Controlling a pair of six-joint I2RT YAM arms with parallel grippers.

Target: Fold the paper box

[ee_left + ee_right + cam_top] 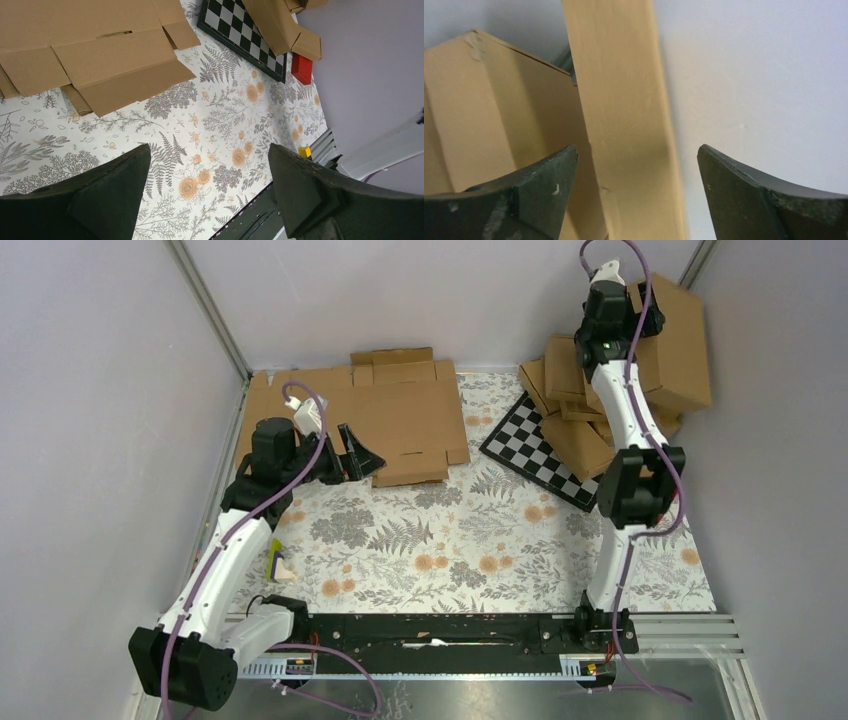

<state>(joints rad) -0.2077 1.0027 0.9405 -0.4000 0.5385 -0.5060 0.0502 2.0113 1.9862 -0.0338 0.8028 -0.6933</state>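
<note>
From above, you had the paper box folded up and leaning on the stack of folded boxes in the far right corner, just behind the checkered board. Flat cardboard sheets lay at the far left. In your left wrist view, the left gripper was spread wide above the floral worktop. In your right wrist view, the right gripper was spread, with a cardboard edge between the jaws, unpinched.

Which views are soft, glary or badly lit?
Right wrist: close cardboard soft, its edge against the wall smeared. Left wrist: floral cloth sharp. Top: even light, faint shadows, mild sheen on the metal plate.
</note>
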